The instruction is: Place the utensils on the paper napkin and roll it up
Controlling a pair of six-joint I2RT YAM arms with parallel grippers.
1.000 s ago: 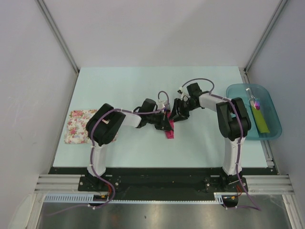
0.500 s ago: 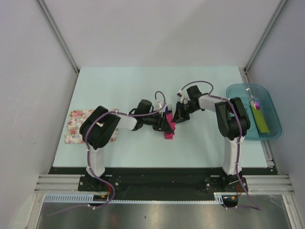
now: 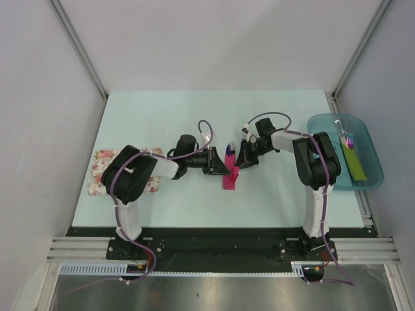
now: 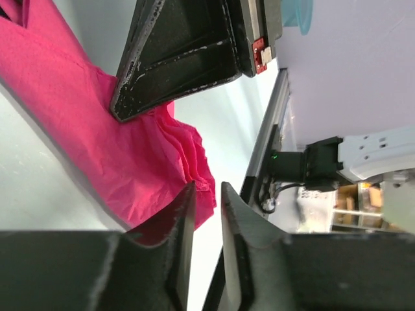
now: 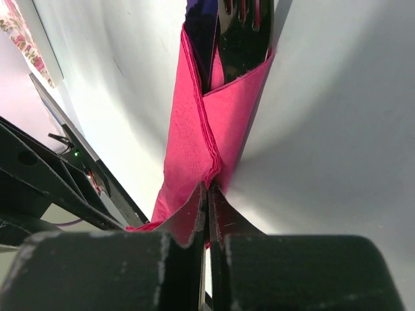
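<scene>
The magenta paper napkin (image 3: 229, 179) lies mid-table, folded into a narrow wrap around the utensils. The black fork's tines (image 3: 231, 148) and a dark blue piece (image 3: 227, 153) stick out of its far end. In the right wrist view the fork (image 5: 243, 32) and the blue piece (image 5: 200, 26) sit inside the napkin (image 5: 194, 129). My right gripper (image 3: 240, 162) is shut on a fold of the napkin (image 5: 209, 184). My left gripper (image 3: 222, 166) stands just left of the napkin, its jaws a narrow gap apart with nothing between them (image 4: 206, 186). The napkin (image 4: 97, 129) lies beside its finger.
A white floral cloth (image 3: 104, 172) lies at the left under the left arm. A teal tray (image 3: 366, 139) at the right edge holds a white-handled brush (image 3: 347, 137) and a yellow-green strip (image 3: 353, 163). Grey walls enclose the table.
My left arm has drawn back to the left, off the napkin. The fork tines and the blue piece now show above the wrap. My right gripper has stayed at the napkin.
</scene>
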